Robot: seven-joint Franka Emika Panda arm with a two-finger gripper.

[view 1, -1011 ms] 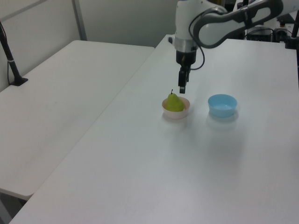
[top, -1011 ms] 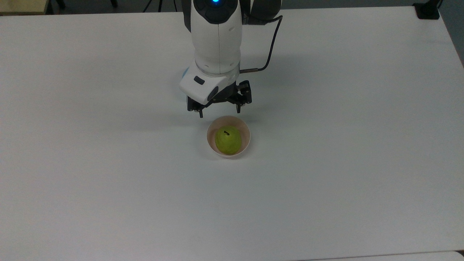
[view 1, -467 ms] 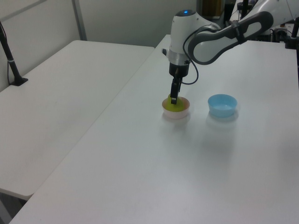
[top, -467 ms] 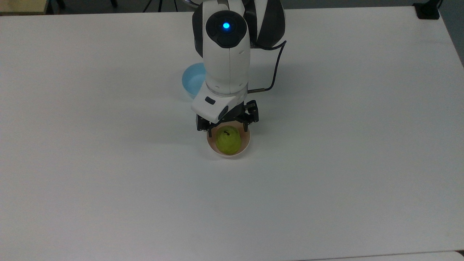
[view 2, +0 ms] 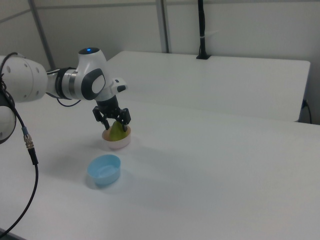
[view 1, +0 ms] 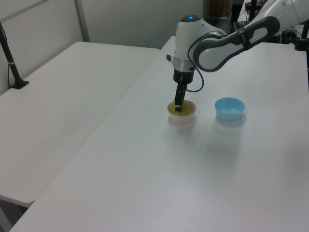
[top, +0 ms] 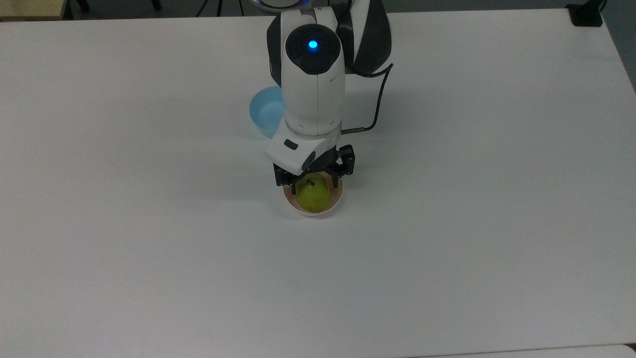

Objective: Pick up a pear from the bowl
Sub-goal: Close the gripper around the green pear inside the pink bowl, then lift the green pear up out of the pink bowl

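A yellow-green pear [top: 314,198] stands upright in the pale pink bowl [top: 313,214] near the table's middle. My gripper [top: 312,180] points straight down over the bowl, open, with one black finger on each side of the pear's upper half and a gap between the fingers and the fruit. In the left view the gripper [view 1: 178,105] reaches down into the bowl [view 1: 182,118] and hides part of the pear [view 1: 183,112]. The right view has the fingers of the gripper [view 2: 114,123] straddling the pear [view 2: 118,131] above the bowl [view 2: 116,144].
A light blue bowl [top: 266,113] sits empty just behind the pink one, partly under the arm; it is also seen as the blue bowl [view 1: 230,108] and blue bowl [view 2: 104,170]. A black cable [top: 377,94] loops off the wrist. White tabletop [top: 472,223] spreads all around.
The gripper moved from behind the bowl to over it and came down, so its open fingers now straddle the pear. The blue bowl came into the top view.
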